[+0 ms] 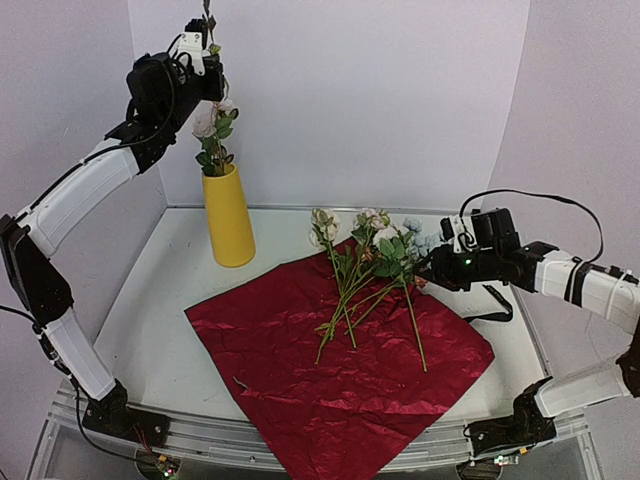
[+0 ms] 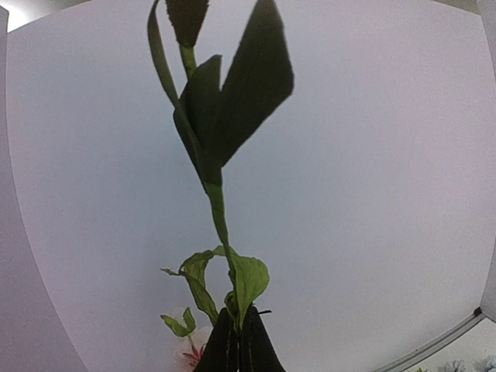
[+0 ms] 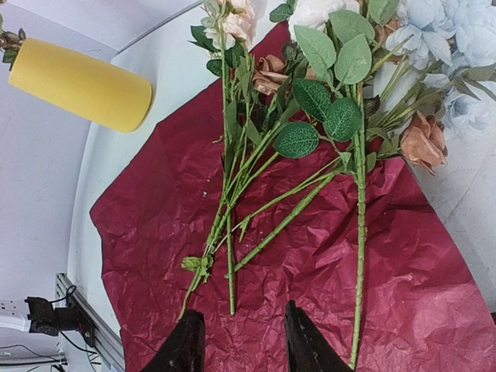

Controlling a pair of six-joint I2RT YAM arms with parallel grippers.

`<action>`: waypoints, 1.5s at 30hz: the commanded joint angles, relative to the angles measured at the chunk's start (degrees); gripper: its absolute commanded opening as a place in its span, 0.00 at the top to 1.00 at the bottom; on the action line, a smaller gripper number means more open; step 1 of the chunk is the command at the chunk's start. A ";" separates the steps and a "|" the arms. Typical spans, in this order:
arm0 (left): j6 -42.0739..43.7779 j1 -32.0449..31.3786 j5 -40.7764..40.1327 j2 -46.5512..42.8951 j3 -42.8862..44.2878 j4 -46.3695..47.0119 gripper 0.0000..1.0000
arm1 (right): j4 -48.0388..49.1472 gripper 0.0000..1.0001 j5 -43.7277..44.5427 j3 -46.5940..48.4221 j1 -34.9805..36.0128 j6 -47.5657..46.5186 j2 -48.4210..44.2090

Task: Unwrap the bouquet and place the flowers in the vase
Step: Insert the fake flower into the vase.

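The left pincer point(image 1: 205, 45) is clamped on a thin green leafy flower stem point(image 2: 219, 217), raised above the tall matte yellow vase point(image 1: 228, 220) at the worktop's point(image 1: 160, 300) far left. The remaining loose artificial flowers point(image 1: 365, 275) lie on the spread dark red crinkled paper sheet point(image 1: 340, 380). The right pincer point(image 3: 240, 333) hovers over the sheet's right side, partly parted and empty.
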 commanded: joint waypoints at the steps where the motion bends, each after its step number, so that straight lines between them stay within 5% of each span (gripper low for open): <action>1: -2.17 0.88 -0.85 -1.65 -2.59 2.40 1.00 | 0.02 0.64 -0.56 2.37 -0.05 -1.07 0.87; 12: -4.08 1.78 -2.39 -0.84 -11.61 3.19 1.00 | 0.02 0.64 -1.00 2.20 -0.06 -1.14 0.91; 22: -12.05 2.39 -12.01 1.85 -15.22 2.98 0.99 | -0.44 0.64 -0.85 2.45 -0.03 -1.53 0.51; 30: -15.54 2.40 -14.68 1.40 -19.68 2.43 0.68 | -1.11 0.63 -0.96 2.89 -0.05 -1.83 1.16; 45: -21.02 2.39 -14.93 -3.46 -22.93 -1.87 0.52 | -1.26 0.63 -1.46 2.11 -0.04 -1.88 1.48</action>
